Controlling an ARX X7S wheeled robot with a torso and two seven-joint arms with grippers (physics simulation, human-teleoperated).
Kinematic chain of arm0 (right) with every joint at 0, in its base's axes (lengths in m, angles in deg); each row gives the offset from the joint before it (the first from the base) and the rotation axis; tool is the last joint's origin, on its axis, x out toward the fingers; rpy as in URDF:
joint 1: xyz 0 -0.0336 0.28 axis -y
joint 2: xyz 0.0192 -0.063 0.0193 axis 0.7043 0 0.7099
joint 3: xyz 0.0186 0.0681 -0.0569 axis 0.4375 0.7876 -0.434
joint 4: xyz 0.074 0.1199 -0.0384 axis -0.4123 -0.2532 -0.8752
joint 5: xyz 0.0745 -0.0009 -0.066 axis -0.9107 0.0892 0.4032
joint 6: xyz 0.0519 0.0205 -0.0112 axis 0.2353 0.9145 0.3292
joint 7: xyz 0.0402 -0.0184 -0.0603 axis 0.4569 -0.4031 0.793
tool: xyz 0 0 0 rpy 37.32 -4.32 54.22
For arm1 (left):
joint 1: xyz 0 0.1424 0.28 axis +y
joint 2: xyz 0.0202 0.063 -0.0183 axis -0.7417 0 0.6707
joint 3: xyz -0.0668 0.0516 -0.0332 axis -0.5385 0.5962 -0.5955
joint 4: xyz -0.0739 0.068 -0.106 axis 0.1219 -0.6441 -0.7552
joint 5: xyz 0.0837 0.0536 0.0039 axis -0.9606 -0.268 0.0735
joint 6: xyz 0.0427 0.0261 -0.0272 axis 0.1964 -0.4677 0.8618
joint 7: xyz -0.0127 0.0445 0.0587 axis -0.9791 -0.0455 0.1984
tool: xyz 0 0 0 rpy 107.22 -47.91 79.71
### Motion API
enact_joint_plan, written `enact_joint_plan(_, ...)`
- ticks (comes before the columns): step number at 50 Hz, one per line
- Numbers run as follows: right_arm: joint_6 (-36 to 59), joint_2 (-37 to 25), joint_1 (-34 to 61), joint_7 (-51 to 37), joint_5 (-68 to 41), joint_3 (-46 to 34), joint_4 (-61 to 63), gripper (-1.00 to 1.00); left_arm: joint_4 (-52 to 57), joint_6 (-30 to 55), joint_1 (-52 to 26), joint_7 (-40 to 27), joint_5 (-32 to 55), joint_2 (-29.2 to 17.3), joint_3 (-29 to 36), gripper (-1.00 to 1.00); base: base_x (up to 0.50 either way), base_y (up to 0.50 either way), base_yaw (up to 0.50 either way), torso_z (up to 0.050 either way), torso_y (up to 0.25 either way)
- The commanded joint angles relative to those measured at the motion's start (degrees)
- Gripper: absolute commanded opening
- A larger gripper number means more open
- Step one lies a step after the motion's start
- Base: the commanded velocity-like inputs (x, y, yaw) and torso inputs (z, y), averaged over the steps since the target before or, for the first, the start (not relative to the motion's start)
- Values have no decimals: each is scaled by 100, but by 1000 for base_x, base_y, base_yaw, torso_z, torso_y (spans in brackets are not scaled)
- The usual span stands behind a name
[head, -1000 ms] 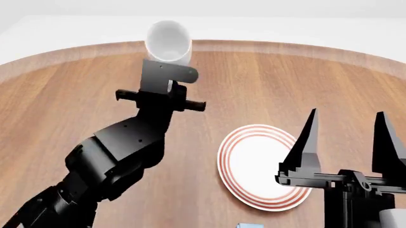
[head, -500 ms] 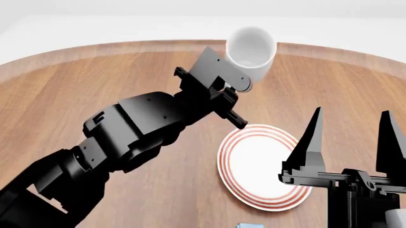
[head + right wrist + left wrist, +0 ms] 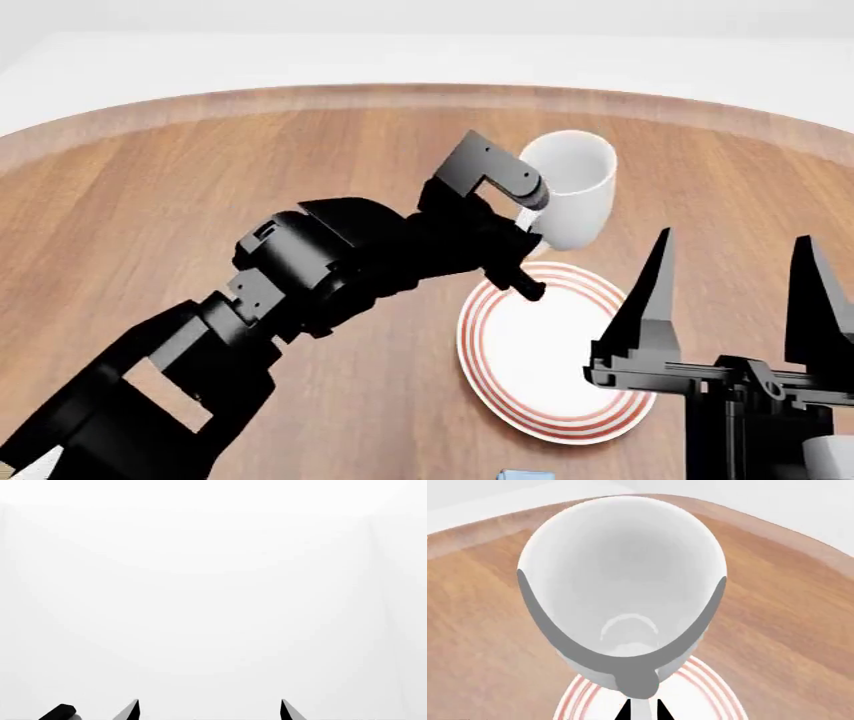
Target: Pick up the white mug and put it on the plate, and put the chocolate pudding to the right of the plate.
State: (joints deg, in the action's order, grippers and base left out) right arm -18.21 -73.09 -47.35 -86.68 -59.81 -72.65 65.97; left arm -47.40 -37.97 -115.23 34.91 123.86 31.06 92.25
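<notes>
My left gripper [image 3: 531, 196] is shut on the white mug [image 3: 571, 188] and holds it in the air, tilted, just over the far rim of the plate [image 3: 545, 352]. In the left wrist view the mug [image 3: 620, 575] fills the frame, mouth toward the camera. Part of the red-ringed plate [image 3: 710, 702] shows below it, and the left gripper [image 3: 642, 712] pinches its handle. My right gripper [image 3: 729, 290] stands open, pointing up, at the plate's right side; the right gripper [image 3: 208, 710] faces blank white. A light blue sliver of the chocolate pudding [image 3: 526, 474] shows at the head view's bottom edge.
The round wooden table [image 3: 187, 210] spreads to the left and behind the plate, with its curved far edge against a white floor. My left forearm [image 3: 334, 270] lies across the table's middle, reaching toward the plate.
The left arm has swung right and come down with the mug, from the table's far left to over the plate's far rim. The right gripper has stayed put.
</notes>
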Motion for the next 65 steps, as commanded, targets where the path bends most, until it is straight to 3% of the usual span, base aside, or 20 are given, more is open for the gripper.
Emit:
enact_joint_plan(1, -36, -7, -3, -10, -12, -24, -49, 100, -550, -80, 129, 455, 146, 342, 84, -100, 0, 0, 0, 0, 0)
enact_joint_plan(8, -50, -18, -6, -17, -19, -30, -55, 100, -1218, -374, 154, 694, 193, 533, 223, -100, 0, 0, 0, 0, 0)
enact_joint_plan(19, -88, -29, -25, -21, -26, -54, -98, 100, -1826, -1413, -101, 477, 1777, 551, 2034, -100, 0, 0, 0, 0, 1)
enact_joint_plan(30, -93, -41, -28, -33, -31, -77, -104, 100, -1768, -1971, -144, 315, 2737, 553, 3171, -100, 0, 0, 0, 0, 0)
enact_joint_plan(65, -127, -84, -34, -71, -91, -106, -140, 100, -1757, -1657, -116, -132, 3285, 553, 3404, -100, 0, 0, 0, 0, 0)
